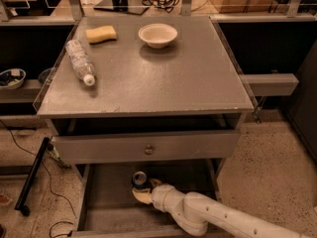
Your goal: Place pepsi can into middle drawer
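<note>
Placing step: gripper (144,193) at the can (139,178) inside the drawer (106,195), lower centre — grip we cannot tell; next likely release, then withdraw.

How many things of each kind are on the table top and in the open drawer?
Bottle: 1
Sponge: 1
Bowl: 1
Pepsi can: 1, in the middle drawer, right by the end effector
Total: 4
</note>
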Robot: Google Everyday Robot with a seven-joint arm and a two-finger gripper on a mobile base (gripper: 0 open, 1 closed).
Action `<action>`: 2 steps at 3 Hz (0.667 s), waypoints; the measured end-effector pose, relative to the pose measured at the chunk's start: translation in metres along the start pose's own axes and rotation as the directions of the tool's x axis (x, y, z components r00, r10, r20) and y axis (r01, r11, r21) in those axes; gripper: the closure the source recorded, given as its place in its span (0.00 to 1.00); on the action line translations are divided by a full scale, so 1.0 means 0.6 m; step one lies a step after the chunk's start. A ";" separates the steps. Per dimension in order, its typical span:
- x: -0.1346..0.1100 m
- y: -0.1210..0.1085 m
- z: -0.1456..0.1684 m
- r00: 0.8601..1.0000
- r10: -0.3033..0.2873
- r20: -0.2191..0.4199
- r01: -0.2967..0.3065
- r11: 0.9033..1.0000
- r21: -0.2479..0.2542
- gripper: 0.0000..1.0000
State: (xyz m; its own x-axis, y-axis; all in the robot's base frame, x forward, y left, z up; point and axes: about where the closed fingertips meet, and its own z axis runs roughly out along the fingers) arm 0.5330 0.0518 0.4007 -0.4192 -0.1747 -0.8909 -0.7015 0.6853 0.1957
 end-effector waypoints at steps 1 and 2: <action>0.000 0.000 0.000 1.000 0.000 0.000 0.000 1.000 0.000 0.37; 0.000 0.000 0.000 1.000 0.000 0.000 0.000 1.000 0.000 0.14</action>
State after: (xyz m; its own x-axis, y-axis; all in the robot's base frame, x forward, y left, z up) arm 0.5330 0.0518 0.4007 -0.4192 -0.1747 -0.8909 -0.7015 0.6852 0.1957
